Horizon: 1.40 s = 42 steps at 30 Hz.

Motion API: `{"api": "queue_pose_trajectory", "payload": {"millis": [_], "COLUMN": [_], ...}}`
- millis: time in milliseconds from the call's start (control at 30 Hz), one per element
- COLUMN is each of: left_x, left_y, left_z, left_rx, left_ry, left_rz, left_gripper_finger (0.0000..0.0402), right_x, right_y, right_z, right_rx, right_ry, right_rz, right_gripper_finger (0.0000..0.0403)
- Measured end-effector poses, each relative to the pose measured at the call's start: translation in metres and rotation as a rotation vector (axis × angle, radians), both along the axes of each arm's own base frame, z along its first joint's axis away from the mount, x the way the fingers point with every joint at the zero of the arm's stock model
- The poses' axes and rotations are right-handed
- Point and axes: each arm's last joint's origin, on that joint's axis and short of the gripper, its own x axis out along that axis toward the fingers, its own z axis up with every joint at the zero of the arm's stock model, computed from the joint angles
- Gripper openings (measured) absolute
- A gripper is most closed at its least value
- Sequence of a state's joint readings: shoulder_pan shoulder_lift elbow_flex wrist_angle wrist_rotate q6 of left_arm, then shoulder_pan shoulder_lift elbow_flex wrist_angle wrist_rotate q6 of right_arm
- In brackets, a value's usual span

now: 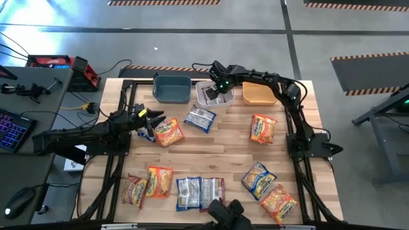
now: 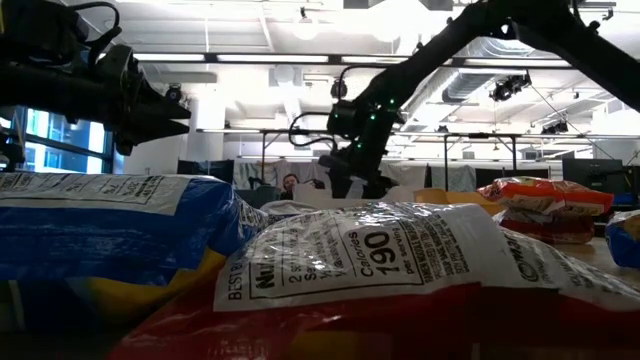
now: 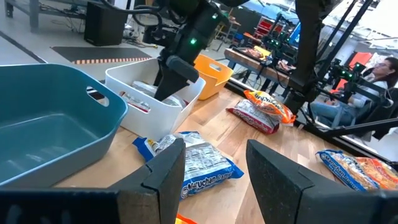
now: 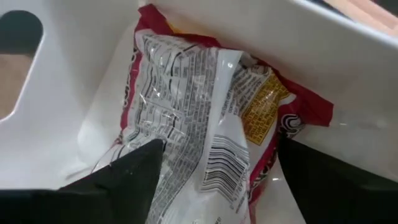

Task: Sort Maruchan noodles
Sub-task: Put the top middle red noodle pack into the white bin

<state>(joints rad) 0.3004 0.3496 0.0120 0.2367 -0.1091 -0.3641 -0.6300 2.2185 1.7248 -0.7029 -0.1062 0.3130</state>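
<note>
Several Maruchan packets lie flat on the wooden table: an orange one (image 1: 167, 132), a blue-yellow one (image 1: 200, 119), another orange one (image 1: 262, 128), and more along the near edge (image 1: 188, 191). My right gripper (image 4: 217, 180) reaches down into the white bin (image 1: 214, 92). It is open, with a finger on either side of a white-maroon packet (image 4: 199, 112) that lies on the bin's floor. My left gripper (image 3: 214, 174) is open and hovers over the table beside the orange packet, facing the blue-yellow packet (image 3: 199, 165).
The dark-blue bin (image 1: 172, 88), the white bin and the orange bin (image 1: 259, 94) stand in a row at the table's far edge. Packets (image 2: 380, 250) lie right in front of the low camera. There is bare wood at the table's centre (image 1: 223, 147). A person sits beyond the table (image 3: 379, 74).
</note>
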Motion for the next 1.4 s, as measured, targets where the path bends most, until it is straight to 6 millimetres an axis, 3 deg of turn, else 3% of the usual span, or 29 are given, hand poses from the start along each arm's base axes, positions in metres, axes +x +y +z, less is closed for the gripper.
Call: {"api": "queue_pose_trajectory", "payload": {"millis": [167, 467, 600, 800, 1167, 1300, 1400], "left_x": [0.0, 0.0, 0.0, 0.0, 0.0, 0.001, 0.002], "left_y": [0.0, 0.0, 0.0, 0.0, 0.0, 0.001, 0.003], "left_z": [0.0, 0.0, 0.0, 0.0, 0.006, 0.013, 0.015], "left_rx": [0.0, 0.0, 0.0, 0.0, -0.006, 0.082, 0.187], "left_ry": [0.0, 0.001, 0.001, 0.001, -0.067, -0.103, -0.074], "left_rz": [0.0, -0.001, -0.002, -0.002, 0.011, 0.015, 0.07], "left_gripper_finger": [0.0161, 0.0161, 0.0161, 0.0161, 0.0161, 0.0163, 0.0174], "right_x": [0.0, 0.004, 0.004, 0.0, -0.015, -0.02, -0.015], "right_y": [-0.002, -0.004, -0.005, 0.0, 0.014, 0.024, 0.035], "right_z": [-0.005, -0.005, -0.002, 0.015, 0.09, 0.116, 0.122], "right_rx": [0.016, 0.011, 0.011, -0.009, -0.105, -0.074, -0.021], "right_ry": [-0.005, -0.061, -0.088, -0.098, -0.243, -0.381, -0.483], "right_rz": [0.002, 0.02, 0.046, 0.09, 0.203, 0.348, 0.48], "right_gripper_finger": [0.0284, 0.0082, 0.0016, 0.0006, 0.0, 0.0, 0.0]}}
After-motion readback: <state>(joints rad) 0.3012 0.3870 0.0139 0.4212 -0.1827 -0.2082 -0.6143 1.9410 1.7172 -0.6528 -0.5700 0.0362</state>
